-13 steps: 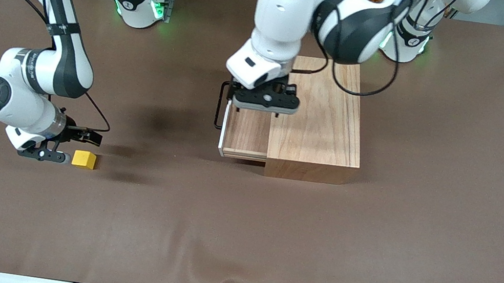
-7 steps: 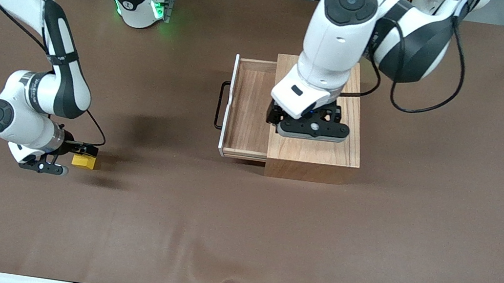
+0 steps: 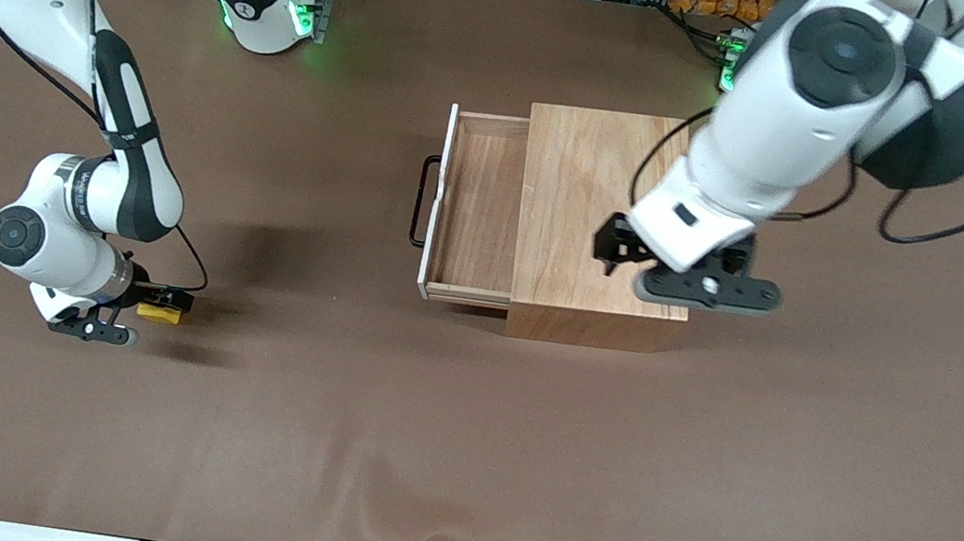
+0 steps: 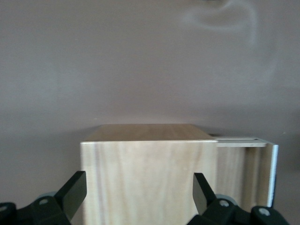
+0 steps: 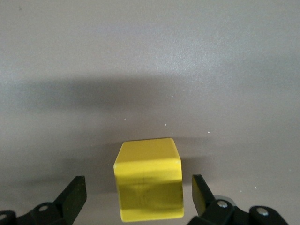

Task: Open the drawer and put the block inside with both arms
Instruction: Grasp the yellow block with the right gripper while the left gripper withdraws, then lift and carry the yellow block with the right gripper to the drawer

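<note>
My right gripper point(image 5: 136, 194) stands wide open around the block point(image 5: 149, 178) on the counter point(image 3: 456, 456), holding nothing. My left gripper point(image 3: 706, 288) hangs open and empty over the wooden box point(image 3: 599, 211); the drawer point(image 3: 476, 208) stands pulled out.

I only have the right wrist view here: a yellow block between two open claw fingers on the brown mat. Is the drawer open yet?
Observer: Yes. In the front view the drawer is pulled out of the wooden box and nothing lies in it.
Operator: Where is the left claw?
Observer: The left claw is up over the box's edge toward the left arm's end, fingers open, holding nothing.
Operator: Is my block lifted?
Observer: No. The block sits on the mat between the right claw's open fingers, at the right arm's end of the table.
</note>
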